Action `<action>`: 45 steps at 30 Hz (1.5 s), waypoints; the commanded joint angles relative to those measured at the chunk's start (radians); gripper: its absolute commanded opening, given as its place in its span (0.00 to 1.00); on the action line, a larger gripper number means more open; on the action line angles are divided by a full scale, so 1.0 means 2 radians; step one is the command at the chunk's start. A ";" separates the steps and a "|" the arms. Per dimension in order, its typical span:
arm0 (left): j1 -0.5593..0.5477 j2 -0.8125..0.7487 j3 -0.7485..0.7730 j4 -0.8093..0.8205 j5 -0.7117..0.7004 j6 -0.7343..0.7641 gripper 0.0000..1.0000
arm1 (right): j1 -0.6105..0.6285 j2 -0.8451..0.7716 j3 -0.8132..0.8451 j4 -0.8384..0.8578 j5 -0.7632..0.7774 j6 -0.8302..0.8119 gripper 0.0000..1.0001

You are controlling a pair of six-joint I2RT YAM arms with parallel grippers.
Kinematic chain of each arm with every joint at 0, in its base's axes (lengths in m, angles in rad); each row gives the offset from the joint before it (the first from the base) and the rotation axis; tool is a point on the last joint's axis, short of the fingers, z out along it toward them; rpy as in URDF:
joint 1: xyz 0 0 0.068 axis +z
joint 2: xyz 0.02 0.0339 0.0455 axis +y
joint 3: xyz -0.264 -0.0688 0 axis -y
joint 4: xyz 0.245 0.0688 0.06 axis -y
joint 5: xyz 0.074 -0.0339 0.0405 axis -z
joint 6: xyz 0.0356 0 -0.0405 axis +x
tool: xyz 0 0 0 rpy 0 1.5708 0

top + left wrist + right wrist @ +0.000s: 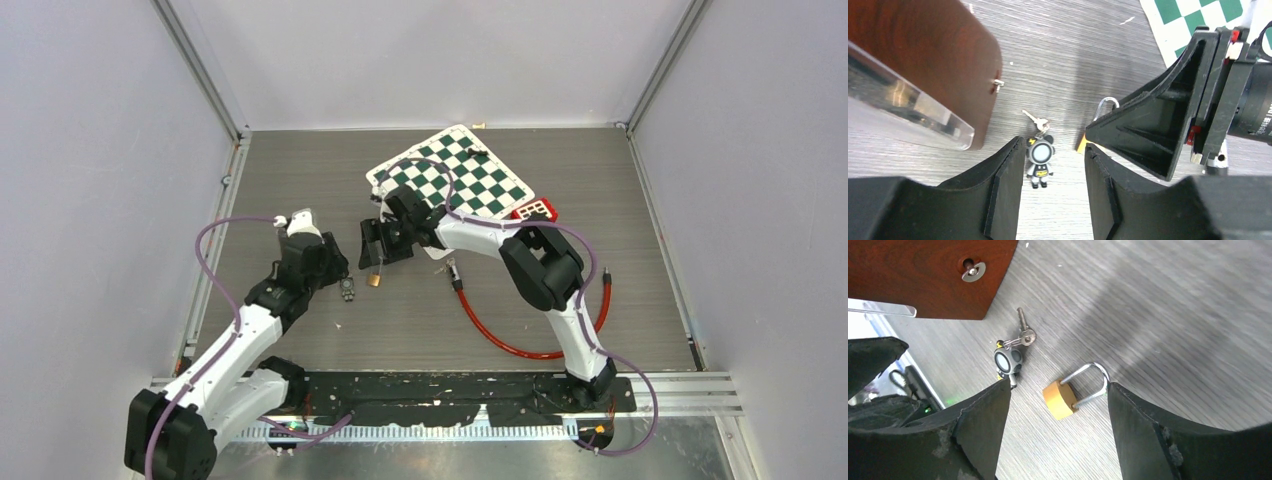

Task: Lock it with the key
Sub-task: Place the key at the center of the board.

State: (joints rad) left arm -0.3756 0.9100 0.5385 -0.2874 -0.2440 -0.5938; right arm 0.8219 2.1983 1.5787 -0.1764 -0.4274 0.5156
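Looking down from both wrists, we see the right jaws spread wide and the left about half open, both holding nothing. The brass padlock (1060, 400) lies flat on the table (560, 190) between the fingers of the right gripper (1058, 386). The key (1023, 327), ringed to a small grey figure keychain (1039, 157), lies just beside it, in front of the left gripper (1053, 147), near a wooden box (933, 275).
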 commanded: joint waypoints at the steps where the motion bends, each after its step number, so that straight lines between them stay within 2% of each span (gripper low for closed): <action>1: 0.000 -0.012 0.008 0.042 0.047 0.014 0.48 | -0.007 -0.077 0.019 -0.050 0.095 -0.035 0.78; 7: -0.004 0.014 -0.005 0.099 0.119 0.040 0.54 | -0.014 -0.127 -0.012 -0.076 0.190 -0.051 0.81; 10: -0.027 0.052 0.005 0.114 0.134 0.059 0.56 | -0.030 -0.152 -0.037 -0.095 0.231 -0.039 0.78; 13: -0.058 0.103 0.025 0.127 0.131 0.072 0.56 | -0.056 -0.194 -0.096 -0.098 0.253 -0.013 0.72; 18: -0.097 0.199 0.073 0.139 0.131 0.075 0.48 | -0.103 -0.257 -0.179 -0.087 0.262 -0.002 0.69; 20: -0.109 0.235 0.098 0.117 0.108 0.070 0.46 | -0.112 -0.270 -0.208 -0.088 0.267 -0.001 0.69; 28: -0.110 0.321 0.123 0.108 0.120 0.027 0.36 | -0.145 -0.302 -0.251 -0.106 0.296 0.008 0.66; 34: -0.102 0.314 0.101 0.064 0.079 0.004 0.34 | -0.181 -0.333 -0.270 -0.136 0.340 0.023 0.65; 39: -0.074 0.279 0.063 0.051 0.051 -0.012 0.38 | -0.209 -0.353 -0.296 -0.143 0.368 0.036 0.64; 45: -0.044 0.254 0.059 0.034 0.034 -0.008 0.40 | -0.247 -0.363 -0.317 -0.152 0.388 0.048 0.64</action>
State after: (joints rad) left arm -0.4900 1.4536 0.6708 -0.1604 -0.1143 -0.6033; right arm 0.3607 1.5120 0.9642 -0.4564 0.2790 0.5716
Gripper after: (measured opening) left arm 0.394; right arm 0.639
